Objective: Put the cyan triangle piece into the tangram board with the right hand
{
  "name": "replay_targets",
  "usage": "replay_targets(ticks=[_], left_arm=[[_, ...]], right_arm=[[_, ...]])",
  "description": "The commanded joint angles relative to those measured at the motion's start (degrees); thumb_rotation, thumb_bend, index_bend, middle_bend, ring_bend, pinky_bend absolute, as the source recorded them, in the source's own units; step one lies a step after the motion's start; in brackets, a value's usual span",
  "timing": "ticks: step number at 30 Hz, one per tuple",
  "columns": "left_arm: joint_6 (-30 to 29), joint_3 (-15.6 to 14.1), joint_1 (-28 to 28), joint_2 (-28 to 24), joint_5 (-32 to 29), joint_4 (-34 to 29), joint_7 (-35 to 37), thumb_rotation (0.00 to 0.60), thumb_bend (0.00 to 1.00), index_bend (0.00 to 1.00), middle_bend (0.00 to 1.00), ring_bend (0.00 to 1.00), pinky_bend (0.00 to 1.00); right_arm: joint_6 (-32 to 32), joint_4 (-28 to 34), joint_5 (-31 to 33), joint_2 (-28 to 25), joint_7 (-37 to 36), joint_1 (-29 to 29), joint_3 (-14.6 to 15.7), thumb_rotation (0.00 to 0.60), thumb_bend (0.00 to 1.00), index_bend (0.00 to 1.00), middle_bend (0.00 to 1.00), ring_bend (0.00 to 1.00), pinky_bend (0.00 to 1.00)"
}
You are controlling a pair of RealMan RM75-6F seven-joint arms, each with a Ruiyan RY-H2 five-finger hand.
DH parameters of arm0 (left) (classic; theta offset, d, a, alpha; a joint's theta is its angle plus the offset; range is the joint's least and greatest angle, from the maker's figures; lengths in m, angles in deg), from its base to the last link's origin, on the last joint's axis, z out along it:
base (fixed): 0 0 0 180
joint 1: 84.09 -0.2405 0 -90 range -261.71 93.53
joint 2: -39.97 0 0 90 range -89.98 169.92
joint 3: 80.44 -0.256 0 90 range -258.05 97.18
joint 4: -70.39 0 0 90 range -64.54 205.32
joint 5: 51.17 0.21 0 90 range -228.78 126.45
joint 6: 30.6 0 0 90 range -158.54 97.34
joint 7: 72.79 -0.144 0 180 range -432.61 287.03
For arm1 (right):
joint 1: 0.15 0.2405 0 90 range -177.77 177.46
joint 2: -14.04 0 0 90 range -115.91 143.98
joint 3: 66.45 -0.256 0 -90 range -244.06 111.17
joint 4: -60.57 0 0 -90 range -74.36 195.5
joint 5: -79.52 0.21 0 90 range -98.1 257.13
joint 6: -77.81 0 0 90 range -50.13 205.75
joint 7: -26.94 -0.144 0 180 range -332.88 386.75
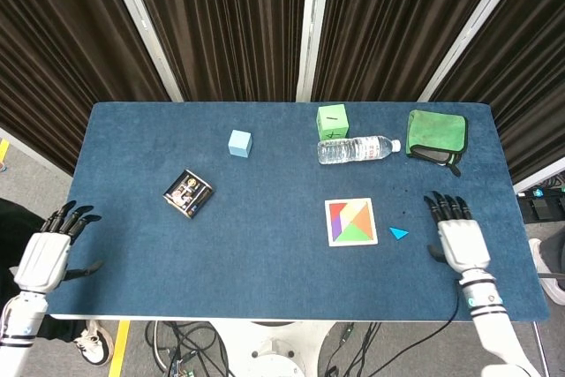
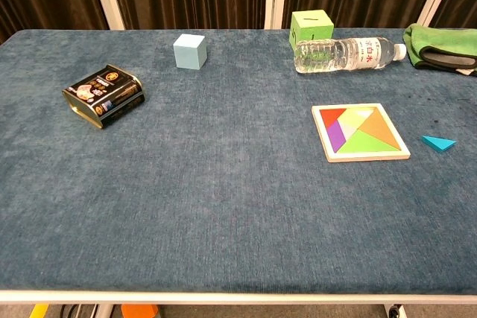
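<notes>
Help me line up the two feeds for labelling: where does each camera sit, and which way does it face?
Head view: high above the near edge, looking steeply down on the table; left hand and right hand show.
Chest view: low at the near edge, looking across the table toward the curtains; neither hand shows.
Shared: tangram board, cyan triangle piece, water bottle.

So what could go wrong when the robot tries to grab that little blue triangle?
1. The cyan triangle piece is small and lies flat on the table, so the big fingers of the right hand might just push it along instead of lifting it.
2. The piece lies right beside the tangram board, so a clumsy reach could bump the board and perhaps jog the coloured pieces already inside.
</notes>
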Motion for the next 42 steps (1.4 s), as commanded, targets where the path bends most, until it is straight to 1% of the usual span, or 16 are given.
replay_targets(ticks=[1,6,12,16,22,33,42], left_arm=[[0.16,0.02,0.06,0.17,-0.13,0.31,0.21,0.6,0.07,0.25,0.16,0.04,0.15],[0.47,-0.02,0.11,0.44,-0.35,0.93,0.66,0.6,0.07,0.25,0.15,0.04,0.15],[0.35,0.34,-0.07,0.29,-1.09,1.28,1.37,0.6,0.07,0.25,0.15,0.04,0.15],[0.18,0.34,-0.18,0.14,-1.07,1.47,1.75,0.6,0.07,0.25,0.15,0.04,0.15],[0.21,0.36,-0.35,0.19,-1.38,2.3,3.02,0.6,0.07,0.25,0.15,0.04,0.15],[0.45,0.23,-0.35,0.56,-1.3,3.79,4.62,0.6,0.07,0.25,0.15,0.04,0.15],[0.56,-0.32,-0.51,0.72,-0.78,4.26,5.8,0.6,0.07,0.25,0.15,0.04,0.15]], right_arm=[[1.3,-0.47,1.15,1.72,0.84,1.44,-0.36,0.6,0.16,0.15,0.0,0.0,0.0],[2.09,-1.26,2.72,3.92,2.73,2.95,-0.26,0.6,0.16,0.27,0.0,0.0,0.0],[2.11,-2.05,4.07,6.28,5.04,4.19,0.17,0.6,0.17,0.32,0.0,0.0,0.0],[1.93,-2.5,6.37,7.66,6.79,4.65,0.06,0.6,0.17,0.33,0.0,0.0,0.0],[1.1,-2.67,8.18,9.17,7.69,4.88,0.22,0.6,0.17,0.36,0.0,0.0,0.0],[-0.01,-3.36,9.7,10.27,8.37,5.53,0.2,0.6,0.17,0.38,0.0,0.0,0.0],[0.65,-3.97,11.71,10.85,9.16,6.4,0.25,0.6,0.18,0.41,0.0,0.0,0.0]])
